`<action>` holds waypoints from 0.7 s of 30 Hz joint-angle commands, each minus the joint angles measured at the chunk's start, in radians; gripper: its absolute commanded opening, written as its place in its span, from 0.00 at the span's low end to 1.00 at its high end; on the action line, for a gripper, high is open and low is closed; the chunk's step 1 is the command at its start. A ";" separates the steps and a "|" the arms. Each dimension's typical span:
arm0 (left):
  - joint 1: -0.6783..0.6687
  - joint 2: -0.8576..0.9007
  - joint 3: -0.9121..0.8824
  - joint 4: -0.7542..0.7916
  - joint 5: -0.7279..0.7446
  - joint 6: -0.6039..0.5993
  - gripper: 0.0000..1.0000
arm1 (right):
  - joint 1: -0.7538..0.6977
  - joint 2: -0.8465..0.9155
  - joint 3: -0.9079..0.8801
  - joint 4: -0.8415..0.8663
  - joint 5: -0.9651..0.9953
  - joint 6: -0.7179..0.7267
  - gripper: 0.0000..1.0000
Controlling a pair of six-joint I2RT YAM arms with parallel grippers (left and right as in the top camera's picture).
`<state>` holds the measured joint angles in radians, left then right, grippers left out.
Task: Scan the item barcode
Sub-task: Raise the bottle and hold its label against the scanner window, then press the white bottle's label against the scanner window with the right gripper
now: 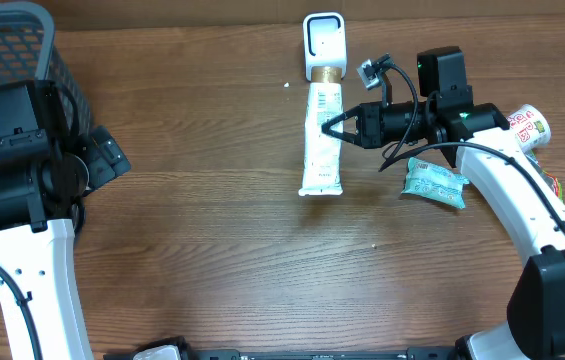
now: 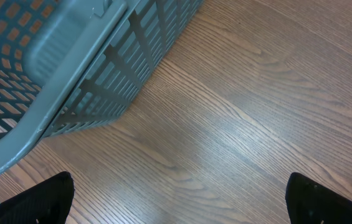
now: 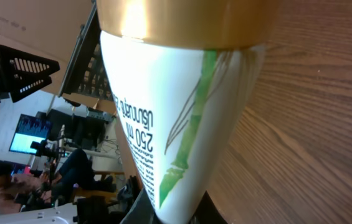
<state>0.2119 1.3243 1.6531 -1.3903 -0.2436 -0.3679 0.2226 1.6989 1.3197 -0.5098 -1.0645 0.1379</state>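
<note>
surface [image 1: 212, 260]: wood grain, matt, smooth, faint sheen
tube [image 1: 320, 150]: white plastic, glossy, smooth, printed
tube cap [image 3: 182, 22]: gold, metallic-looking shine
basket [image 2: 70, 56]: grey-blue plastic lattice, matt
scanner [image 1: 323, 38]: white plastic, smooth, glossy
packet [image 1: 434, 183]: teal film, crinkled, shiny
right claw [image 1: 327, 127]: black, matt, material unclear
arm shells [image 1: 507, 195]: white plastic, smooth; joints black, matt

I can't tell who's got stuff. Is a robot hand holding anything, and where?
The right gripper pinches the white tube on its body, near the middle. The left gripper holds nothing.
</note>
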 commanded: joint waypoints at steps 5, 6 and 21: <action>0.003 -0.004 -0.001 0.003 0.001 -0.014 1.00 | 0.000 -0.075 0.020 -0.025 -0.036 -0.013 0.04; 0.003 -0.004 -0.001 0.003 0.000 -0.014 1.00 | 0.000 -0.076 0.024 -0.032 -0.036 -0.013 0.04; 0.003 -0.004 -0.001 0.003 0.001 -0.014 1.00 | 0.059 -0.076 0.396 -0.537 0.290 -0.297 0.04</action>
<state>0.2119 1.3243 1.6531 -1.3899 -0.2436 -0.3676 0.2546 1.6779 1.6306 -1.0294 -0.8501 -0.0654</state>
